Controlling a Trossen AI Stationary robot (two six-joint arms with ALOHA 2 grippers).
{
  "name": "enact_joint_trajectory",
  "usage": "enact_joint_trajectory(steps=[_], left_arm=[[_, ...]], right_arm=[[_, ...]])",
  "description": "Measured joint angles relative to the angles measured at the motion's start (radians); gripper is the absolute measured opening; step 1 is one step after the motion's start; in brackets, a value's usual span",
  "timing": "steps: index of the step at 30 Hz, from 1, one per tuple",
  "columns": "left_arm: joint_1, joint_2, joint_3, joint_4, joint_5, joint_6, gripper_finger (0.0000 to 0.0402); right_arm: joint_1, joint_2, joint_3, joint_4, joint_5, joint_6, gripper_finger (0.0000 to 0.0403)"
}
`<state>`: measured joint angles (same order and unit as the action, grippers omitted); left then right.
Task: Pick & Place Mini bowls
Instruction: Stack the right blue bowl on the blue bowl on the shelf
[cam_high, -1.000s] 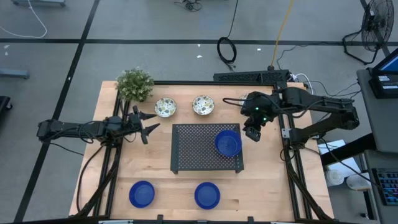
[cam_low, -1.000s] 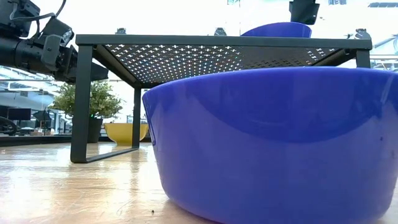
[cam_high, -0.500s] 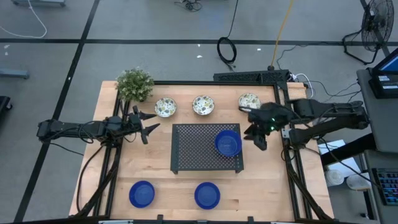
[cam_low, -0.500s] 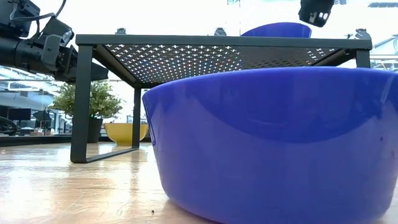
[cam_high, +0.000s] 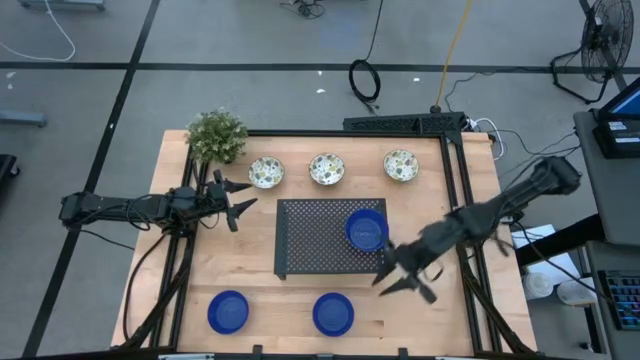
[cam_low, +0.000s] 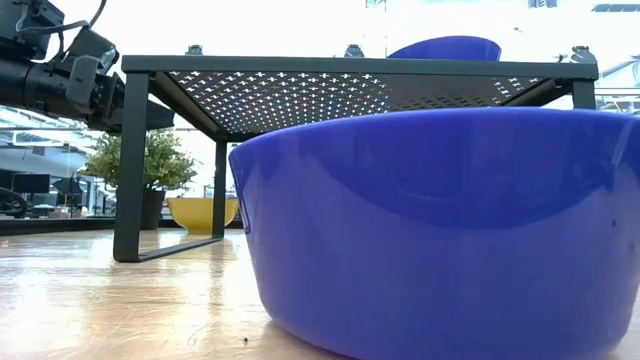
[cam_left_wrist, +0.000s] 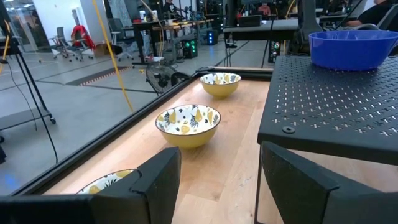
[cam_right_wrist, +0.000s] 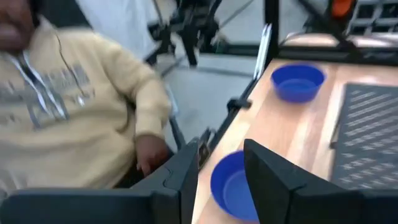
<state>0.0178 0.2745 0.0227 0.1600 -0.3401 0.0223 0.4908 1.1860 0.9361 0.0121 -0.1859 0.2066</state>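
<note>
Right wrist view, blue bowl (cam_right_wrist: 231, 186) beyond parted, empty fingers (cam_right_wrist: 268, 169), left fingers (cam_left_wrist: 158, 180) spread.

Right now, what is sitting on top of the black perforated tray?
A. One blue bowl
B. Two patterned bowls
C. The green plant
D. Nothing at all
A. The high view shows a single blue bowl on the right part of the black tray, while the three patterned bowls sit in a row on the table behind it.
</note>
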Motion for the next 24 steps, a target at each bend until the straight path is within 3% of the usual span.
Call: enact_joint_trajectory(steps=[7, 15, 19, 24], left_arm=[[0.000, 0.000, 0.000, -0.001, 0.000, 0.000, 0.0228], [0.000, 0.000, 0.000, 0.000, 0.000, 0.000, 0.0228], [0.000, 0.000, 0.000, 0.000, 0.000, 0.000, 0.0228], [0.000, 0.000, 0.000, 0.000, 0.000, 0.000, 0.0228]], right_arm=[[0.096, 0.244, 0.258, -0.205, 0.037, -0.131, 0.0135], [0.240, 0.492, 0.637, -0.533, 0.348, -0.272, 0.0141], [0.266, 0.585, 0.726, -0.617, 0.364, -0.202, 0.0142], [0.258, 0.649, 0.740, -0.731, 0.367, -0.149, 0.0142]])
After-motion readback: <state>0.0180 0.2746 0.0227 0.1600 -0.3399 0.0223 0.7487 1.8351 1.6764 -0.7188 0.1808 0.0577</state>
